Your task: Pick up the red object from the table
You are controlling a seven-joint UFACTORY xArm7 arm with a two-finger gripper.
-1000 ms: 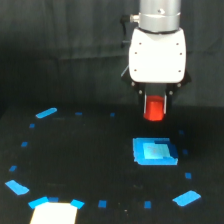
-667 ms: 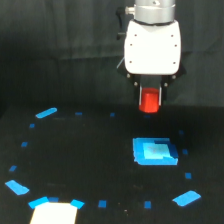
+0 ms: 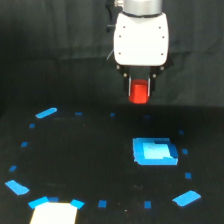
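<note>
The red object (image 3: 139, 92), a small stubby red block, hangs in the air well above the table (image 3: 85, 155), held between the dark fingers of my gripper (image 3: 139, 89). The gripper is shut on it, below its white housing (image 3: 140, 38). The block's lower end sticks out under the fingertips. The table is flat and black, dotted with small blue marks.
A larger blue square of tape lies on the table below and slightly to the exterior view's right of the gripper. Blue tape patches ring the surface, such as one at the far left (image 3: 46, 113). A pale patch (image 3: 54, 212) sits at the bottom left edge.
The gripper has risen with the red object in it, moving higher above the table and away from the blue square. The blue square has stayed put.
</note>
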